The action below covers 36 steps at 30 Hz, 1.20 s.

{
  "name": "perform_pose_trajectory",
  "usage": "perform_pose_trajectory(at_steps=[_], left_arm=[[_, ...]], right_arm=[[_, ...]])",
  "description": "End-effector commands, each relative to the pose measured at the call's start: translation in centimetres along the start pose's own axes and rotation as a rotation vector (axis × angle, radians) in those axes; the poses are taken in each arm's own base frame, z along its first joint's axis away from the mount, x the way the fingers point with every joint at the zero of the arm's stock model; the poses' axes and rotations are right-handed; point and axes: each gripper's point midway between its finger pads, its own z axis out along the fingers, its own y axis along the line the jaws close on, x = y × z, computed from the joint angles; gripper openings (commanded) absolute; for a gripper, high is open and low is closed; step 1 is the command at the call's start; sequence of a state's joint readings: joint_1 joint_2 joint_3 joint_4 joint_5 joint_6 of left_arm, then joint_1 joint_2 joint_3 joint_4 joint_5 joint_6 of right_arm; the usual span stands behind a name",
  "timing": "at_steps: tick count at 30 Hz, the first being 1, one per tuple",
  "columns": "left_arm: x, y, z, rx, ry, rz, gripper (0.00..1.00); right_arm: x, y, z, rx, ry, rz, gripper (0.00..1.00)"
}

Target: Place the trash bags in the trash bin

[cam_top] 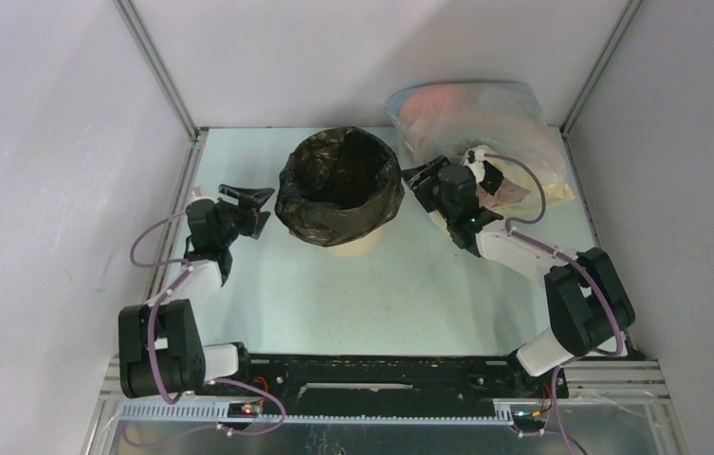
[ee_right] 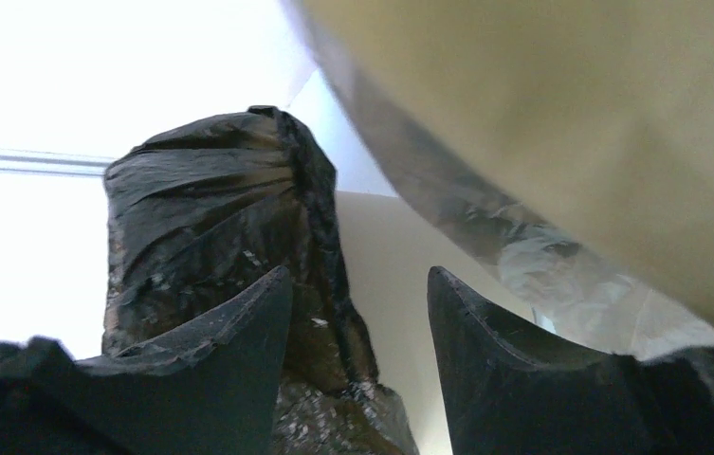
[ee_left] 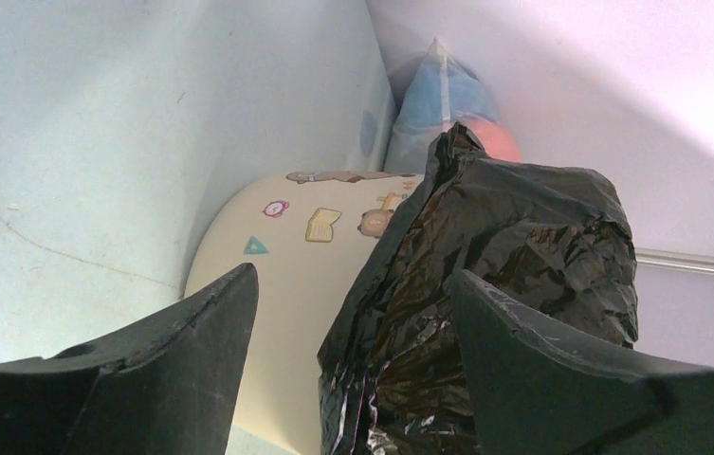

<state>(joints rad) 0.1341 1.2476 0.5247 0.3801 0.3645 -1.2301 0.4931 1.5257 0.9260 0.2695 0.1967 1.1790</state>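
The glossy black trash bag [cam_top: 338,190] lines the tan trash bin [cam_top: 357,246], its rim folded over the bin's top and hanging down the outside. My left gripper [cam_top: 256,207] is open just left of the bin, holding nothing. In the left wrist view the bag [ee_left: 514,256] hangs beside the beige bin wall [ee_left: 282,284] with small stickers, in front of the open gripper [ee_left: 353,294]. My right gripper [cam_top: 421,182] is open just right of the bin. In the right wrist view the bag [ee_right: 210,218] and bin wall [ee_right: 386,256] lie before the open gripper [ee_right: 357,280].
A large translucent whitish-yellow bag [cam_top: 485,128] with pinkish contents lies at the back right, right behind my right gripper, and fills the right wrist view's upper right [ee_right: 571,123]. Grey walls enclose the table on the left, back and right.
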Motion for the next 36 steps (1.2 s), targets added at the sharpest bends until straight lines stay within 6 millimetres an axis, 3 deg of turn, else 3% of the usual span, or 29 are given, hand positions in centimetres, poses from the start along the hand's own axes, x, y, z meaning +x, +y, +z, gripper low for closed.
perform_pose_trajectory(at_steps=[1, 10, 19, 23, 27, 30, 36], left_arm=[[-0.5, -2.0, 0.8, 0.069, 0.015, 0.002, 0.78], [2.4, 0.1, 2.9, 0.058, 0.141, -0.014, 0.72], [4.1, 3.5, 3.5, -0.008, 0.174, 0.010, 0.70], [4.1, 5.3, 3.4, -0.047, 0.157, 0.022, 0.71], [3.2, 5.3, 3.0, -0.050, 0.110, 0.040, 0.72], [2.1, 4.0, 2.1, -0.040, 0.060, 0.096, 0.75], [-0.2, 2.1, -1.0, -0.095, -0.067, 0.218, 0.80]], right_arm=[[0.1, 1.0, 1.4, -0.021, 0.002, 0.052, 0.57], [2.3, -1.3, 2.3, 0.047, 0.039, 0.020, 0.57], [4.3, -5.0, 2.6, 0.115, 0.079, 0.004, 0.56], [4.0, -5.9, 2.2, 0.130, 0.061, -0.006, 0.56], [2.4, -5.3, 1.0, 0.133, 0.009, -0.047, 0.58], [1.0, -3.9, -0.3, 0.116, -0.033, -0.088, 0.58], [-1.2, -0.6, -3.8, 0.060, -0.112, -0.204, 0.58]])
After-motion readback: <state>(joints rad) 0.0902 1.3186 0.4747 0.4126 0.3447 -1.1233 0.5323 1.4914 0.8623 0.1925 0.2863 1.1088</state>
